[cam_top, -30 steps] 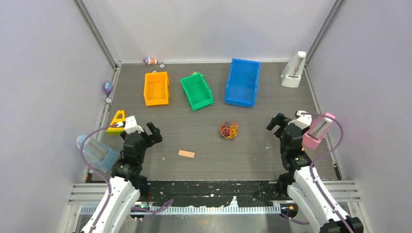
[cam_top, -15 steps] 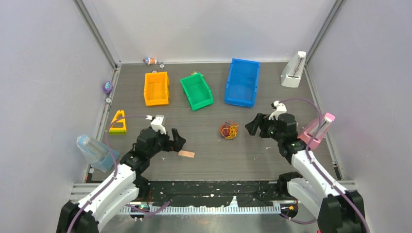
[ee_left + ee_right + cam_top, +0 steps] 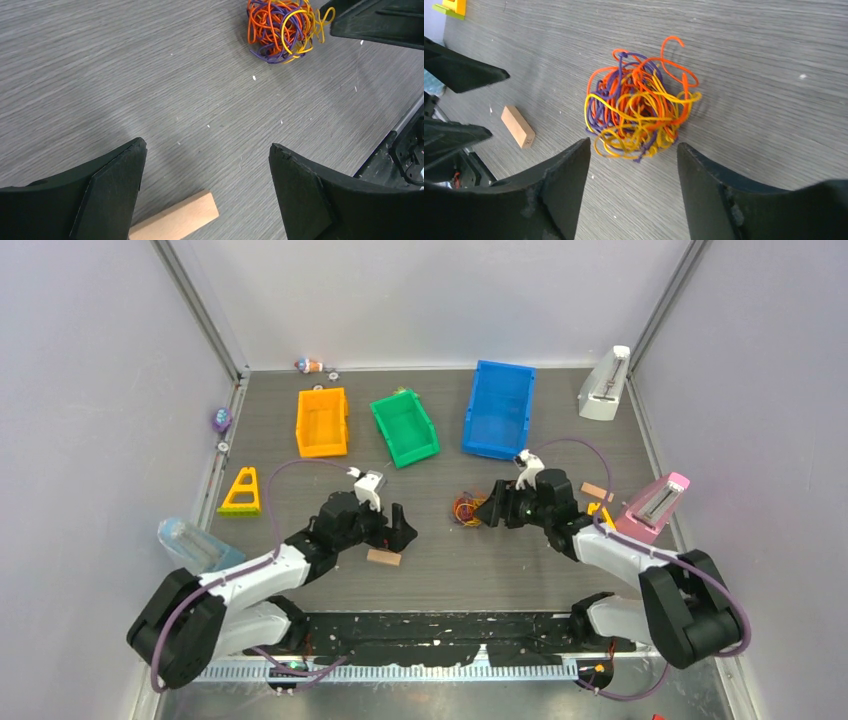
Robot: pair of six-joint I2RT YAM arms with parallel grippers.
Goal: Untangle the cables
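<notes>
The cables [image 3: 470,509] are one small tangled ball of thin yellow, orange-red and purple wires lying on the grey table, and nothing holds them. My right gripper [image 3: 492,512] sits just to their right. In the right wrist view the cables [image 3: 639,115] lie just beyond that gripper [image 3: 634,145], which is open with only bare table between its fingers. My left gripper [image 3: 400,530] is open a short way left of the ball. In the left wrist view the cables [image 3: 280,30] are far ahead of that gripper [image 3: 207,145].
A small wooden block [image 3: 383,557] lies under the left gripper. Orange [image 3: 322,422], green [image 3: 404,427] and blue [image 3: 498,408] bins stand at the back. A yellow triangle [image 3: 241,492] and a clear bottle [image 3: 195,550] are at the left, a pink stand [image 3: 655,508] at the right.
Both arms have reached in toward the table's middle. The right gripper came up beside the tangle and its jaws narrowed somewhat; the left came over the wooden block.
</notes>
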